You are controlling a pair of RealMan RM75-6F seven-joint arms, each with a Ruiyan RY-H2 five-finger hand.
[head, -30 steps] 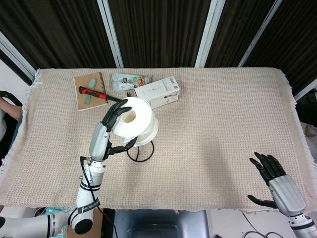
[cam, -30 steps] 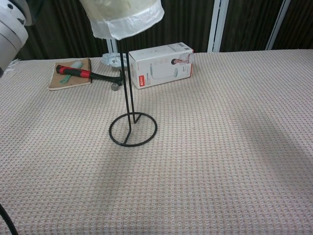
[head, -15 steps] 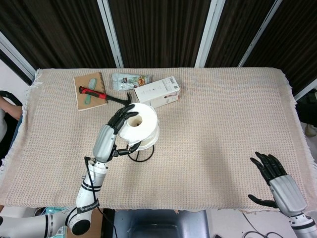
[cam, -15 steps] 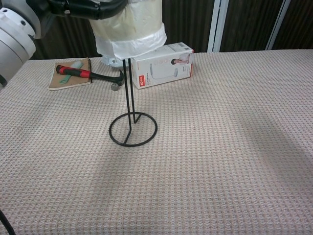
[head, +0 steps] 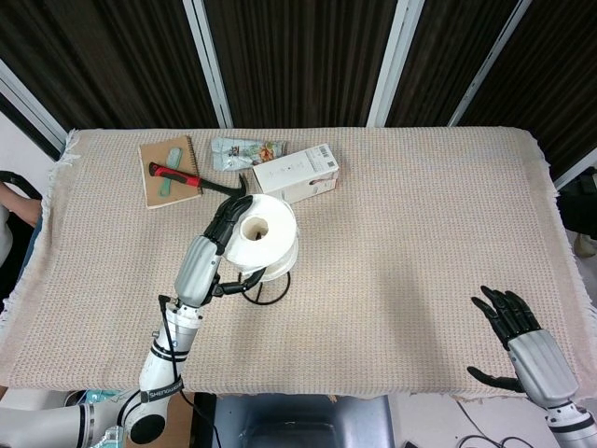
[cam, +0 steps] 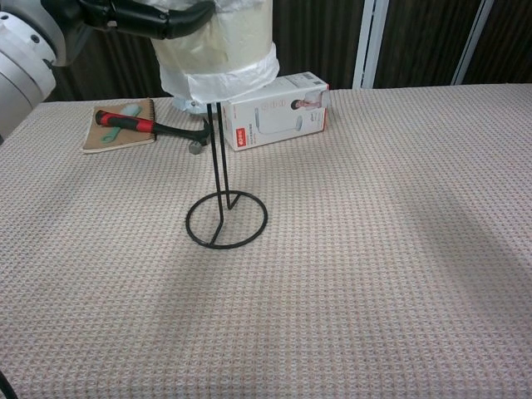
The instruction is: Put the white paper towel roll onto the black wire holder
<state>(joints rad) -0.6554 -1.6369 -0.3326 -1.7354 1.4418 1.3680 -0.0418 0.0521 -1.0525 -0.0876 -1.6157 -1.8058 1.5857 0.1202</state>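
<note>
My left hand [head: 216, 245] grips the white paper towel roll [head: 264, 239], wrapped in clear plastic, from its left side. The roll [cam: 218, 50] hangs upright over the black wire holder [cam: 224, 187], and the holder's two upright wires run up into its hollow core. The holder's round base ring [head: 264, 289] rests on the cloth below, with a clear gap between ring and roll. My right hand [head: 520, 347] lies open at the table's front right edge, holding nothing.
Behind the holder lies a white carton [cam: 273, 110]. A red-handled hammer [cam: 150, 126] rests across a brown notebook [head: 170, 172] at the back left, beside a snack packet [head: 246, 152]. Beige woven cloth [cam: 374, 249] covers the table.
My left hand has carried the roll to the right and down, so the holder's wires now sit inside its core. The right hand has not moved.
</note>
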